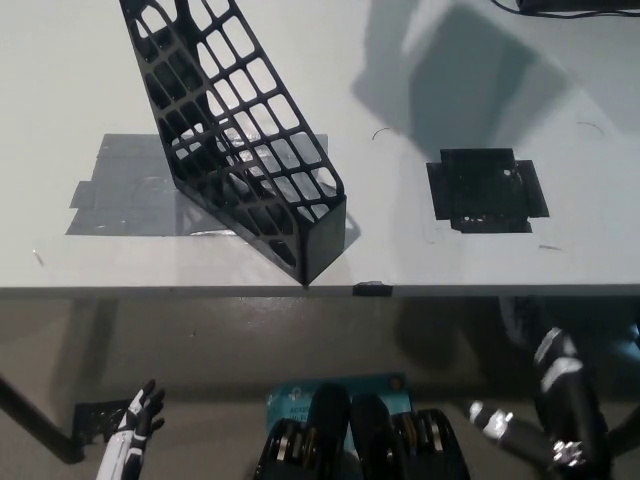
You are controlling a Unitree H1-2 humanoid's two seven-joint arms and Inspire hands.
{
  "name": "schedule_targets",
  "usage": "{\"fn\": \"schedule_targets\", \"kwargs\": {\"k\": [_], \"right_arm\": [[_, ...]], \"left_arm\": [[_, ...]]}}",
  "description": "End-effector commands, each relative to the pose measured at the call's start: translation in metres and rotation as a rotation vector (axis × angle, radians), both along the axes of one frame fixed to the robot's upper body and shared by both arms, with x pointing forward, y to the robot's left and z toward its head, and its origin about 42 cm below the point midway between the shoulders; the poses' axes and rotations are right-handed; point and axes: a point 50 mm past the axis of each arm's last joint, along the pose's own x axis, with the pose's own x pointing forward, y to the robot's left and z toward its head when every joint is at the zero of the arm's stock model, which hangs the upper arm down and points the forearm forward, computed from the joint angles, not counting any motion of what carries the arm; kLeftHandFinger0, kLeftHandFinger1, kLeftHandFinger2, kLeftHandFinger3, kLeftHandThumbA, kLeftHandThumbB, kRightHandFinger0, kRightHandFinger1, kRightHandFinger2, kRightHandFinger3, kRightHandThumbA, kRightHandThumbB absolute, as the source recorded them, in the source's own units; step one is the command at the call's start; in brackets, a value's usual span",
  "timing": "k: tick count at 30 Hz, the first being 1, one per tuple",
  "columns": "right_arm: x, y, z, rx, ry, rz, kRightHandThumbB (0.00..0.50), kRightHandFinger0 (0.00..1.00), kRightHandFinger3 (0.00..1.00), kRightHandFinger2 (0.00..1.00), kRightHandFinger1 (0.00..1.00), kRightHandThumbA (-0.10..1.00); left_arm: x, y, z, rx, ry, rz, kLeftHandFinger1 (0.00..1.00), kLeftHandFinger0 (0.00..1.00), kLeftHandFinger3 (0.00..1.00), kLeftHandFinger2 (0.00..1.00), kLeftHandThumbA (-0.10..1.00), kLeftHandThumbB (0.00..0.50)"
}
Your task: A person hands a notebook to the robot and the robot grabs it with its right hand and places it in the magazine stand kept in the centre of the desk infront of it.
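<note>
L hand [137,425] low (fingers apart), magazine stand [240,130] well above on desk [500,80].

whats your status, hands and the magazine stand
Left hand low below desk edge, open, empty. Right hand in view at right, just below desk edge. Magazine stand on desk, empty; no notebook in view. Nothing in the way.

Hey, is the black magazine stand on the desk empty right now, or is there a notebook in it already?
Empty. The magazine stand stands upright on the desk, and through its open lattice only the desk surface and grey tape show; no notebook is visible.
</note>
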Motion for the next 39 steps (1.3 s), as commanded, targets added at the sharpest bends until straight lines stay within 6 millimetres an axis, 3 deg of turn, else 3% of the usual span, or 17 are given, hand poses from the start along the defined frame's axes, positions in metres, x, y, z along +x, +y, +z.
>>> {"fn": "schedule_targets", "kwargs": {"k": [1, 5, 15, 20, 22, 24, 27, 30, 34, 39], "right_arm": [[0.010, -0.003, 0.047, 0.053, -0.183, -0.019, 0.198, 1.00, 1.00, 1.00, 1.00, 1.00], [0.025, -0.007, 0.072, 0.042, -0.238, -0.064, 0.264, 1.00, 1.00, 1.00, 1.00, 1.00], [0.059, -0.009, 0.123, 0.101, -0.316, -0.076, 0.352, 1.00, 1.00, 1.00, 1.00, 1.00], [0.068, -0.006, 0.134, 0.133, -0.308, -0.056, 0.335, 1.00, 1.00, 1.00, 1.00, 1.00], [0.084, -0.003, 0.138, 0.179, -0.286, -0.036, 0.270, 1.00, 1.00, 1.00, 1.00, 1.00], [0.095, -0.001, 0.138, 0.196, -0.266, -0.028, 0.246, 1.00, 1.00, 1.00, 1.00, 1.00], [0.096, -0.001, 0.139, 0.201, -0.261, -0.025, 0.247, 1.00, 1.00, 1.00, 1.00, 1.00], [0.114, 0.000, 0.135, 0.246, -0.238, -0.008, 0.212, 1.00, 1.00, 1.00, 1.00, 1.00], [0.123, 0.000, 0.132, 0.259, -0.222, -0.004, 0.198, 1.00, 1.00, 1.00, 1.00, 1.00], [0.132, 0.001, 0.128, 0.254, -0.208, -0.005, 0.208, 1.00, 1.00, 1.00, 1.00, 1.00]], "left_arm": [[0.005, 0.010, 0.016, 0.004, -0.099, 0.005, 1.00, 0.99, 1.00, 1.00, 1.00, 0.500], [0.007, 0.008, 0.017, 0.006, -0.102, 0.001, 1.00, 0.99, 1.00, 1.00, 1.00, 0.500], [0.010, 0.009, 0.018, 0.000, -0.107, -0.004, 1.00, 0.98, 1.00, 1.00, 1.00, 0.500], [0.011, 0.009, 0.019, 0.004, -0.109, -0.005, 1.00, 0.98, 1.00, 1.00, 1.00, 0.500], [0.013, 0.009, 0.021, 0.010, -0.115, -0.004, 1.00, 0.98, 1.00, 1.00, 1.00, 0.500], [0.014, 0.009, 0.021, 0.011, -0.118, -0.003, 1.00, 0.98, 1.00, 1.00, 1.00, 0.500], [0.014, 0.009, 0.021, 0.012, -0.118, -0.002, 1.00, 0.98, 1.00, 1.00, 1.00, 0.500], [0.017, 0.009, 0.023, 0.006, -0.124, -0.005, 1.00, 0.98, 1.00, 1.00, 1.00, 0.500], [0.017, 0.010, 0.024, 0.015, -0.126, -0.006, 1.00, 0.98, 1.00, 1.00, 1.00, 0.500], [0.017, 0.010, 0.023, 0.004, -0.123, -0.011, 1.00, 0.98, 1.00, 1.00, 1.00, 0.500]]}}
